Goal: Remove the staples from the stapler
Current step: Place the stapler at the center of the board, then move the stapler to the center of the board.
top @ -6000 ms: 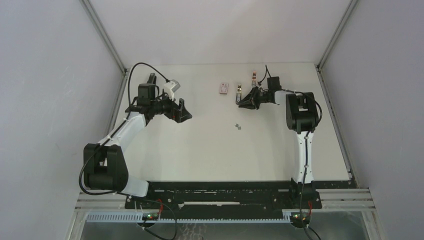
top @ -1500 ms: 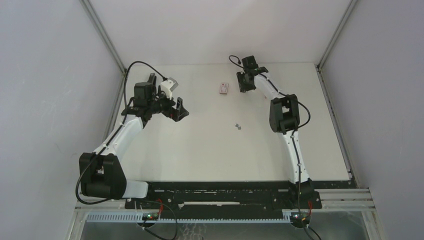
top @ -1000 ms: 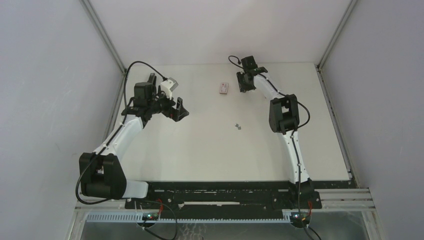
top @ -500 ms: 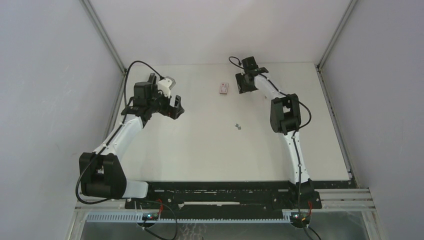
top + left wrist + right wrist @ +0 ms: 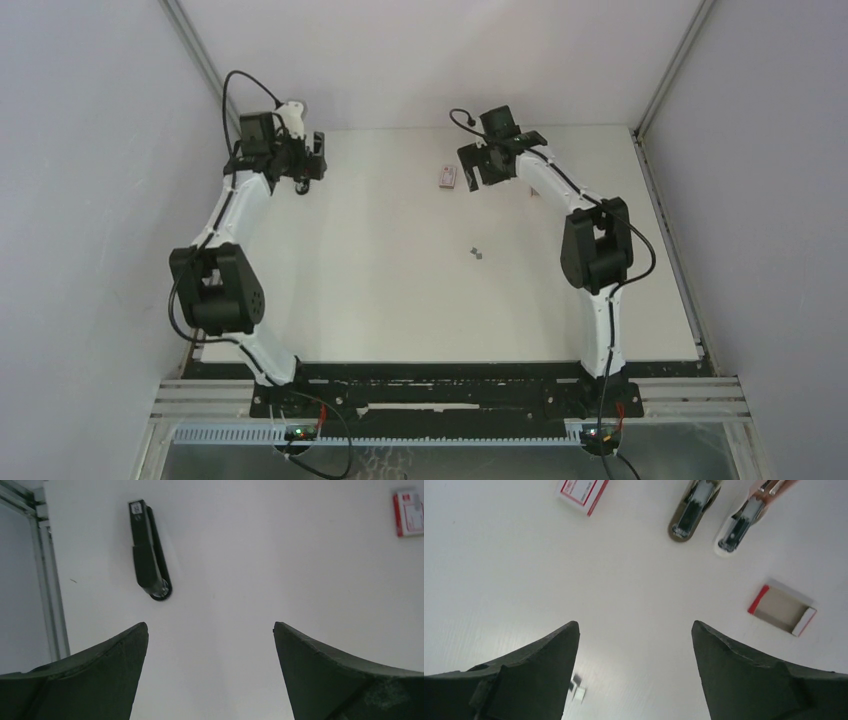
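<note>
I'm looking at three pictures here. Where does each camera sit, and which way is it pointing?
Top external: fixed high behind the arms, looking down on the table; both whole arms show, left gripper and right gripper reaching far.
Left wrist: on the left arm, looking down at the stapler; its two open fingers frame the bottom.
Right wrist: on the right arm, looking down at the staples; its open fingers show too.
Shared: the red-and-white box appears in all three views.
</note>
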